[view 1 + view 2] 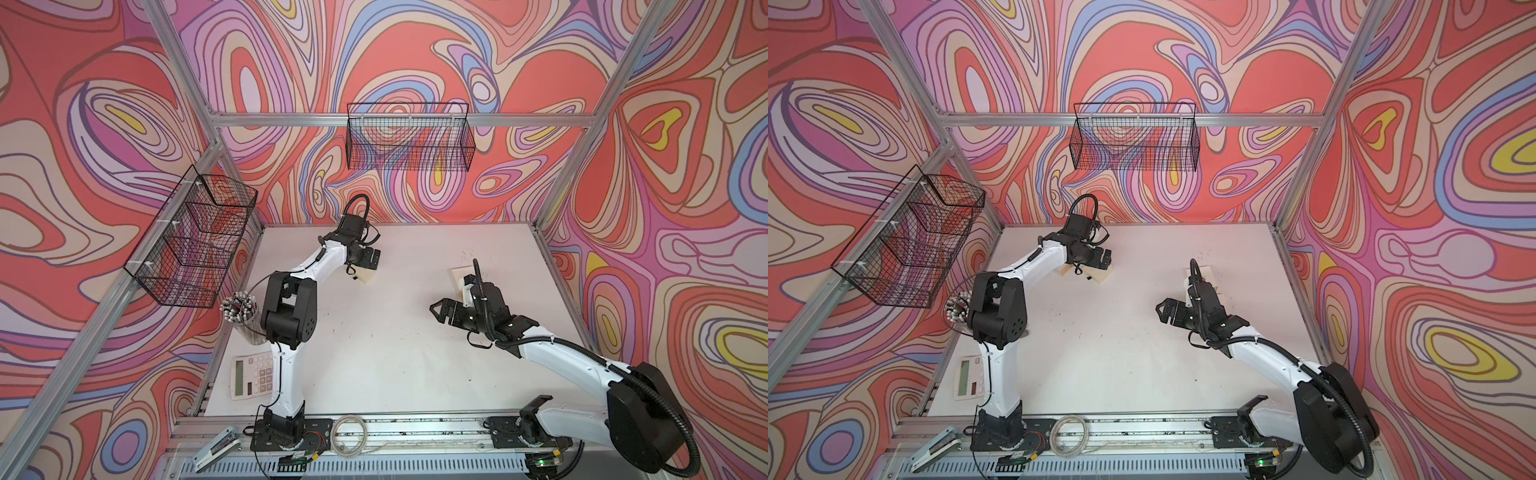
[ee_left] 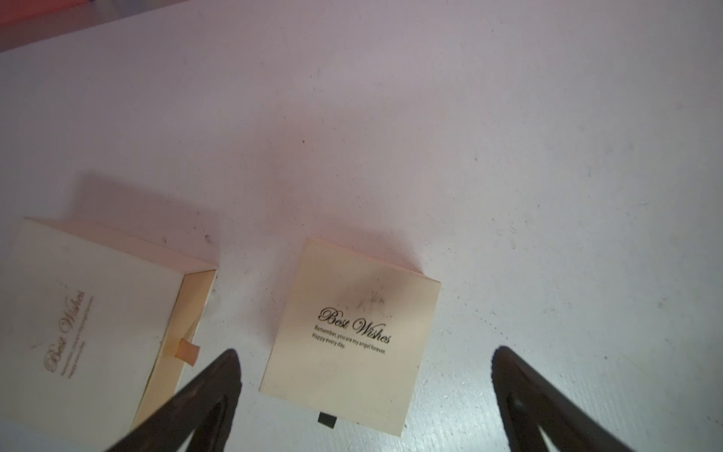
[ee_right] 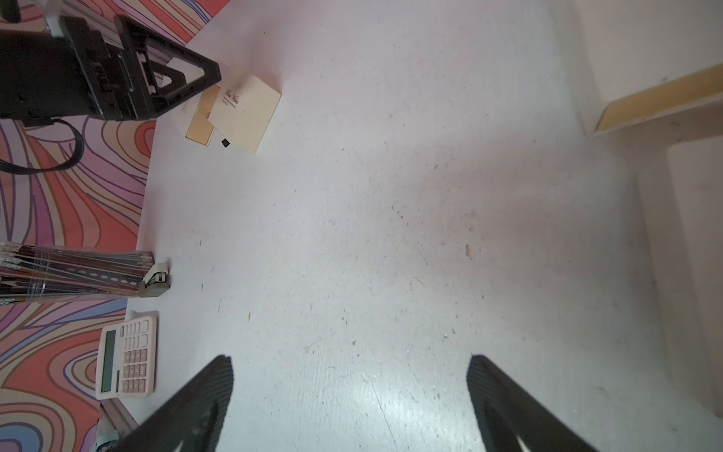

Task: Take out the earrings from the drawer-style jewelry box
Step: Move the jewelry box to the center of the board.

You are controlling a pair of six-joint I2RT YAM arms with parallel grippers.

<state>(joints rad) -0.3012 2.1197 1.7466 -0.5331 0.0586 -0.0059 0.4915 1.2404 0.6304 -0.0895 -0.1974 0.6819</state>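
Now the left gripper [image 2: 367, 362] hovers wide open over a closed box [image 2: 348, 336], likely to reach its tab [image 2: 327, 420]; the right gripper [image 3: 350, 364] waits open, empty.

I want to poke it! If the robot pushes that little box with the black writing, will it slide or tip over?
Probably slides: the box lies flat and low on the table, so tipping seems unlikely. It looks like thin card, so likely light and dentable. Pulling its black tab might slide the inside out.
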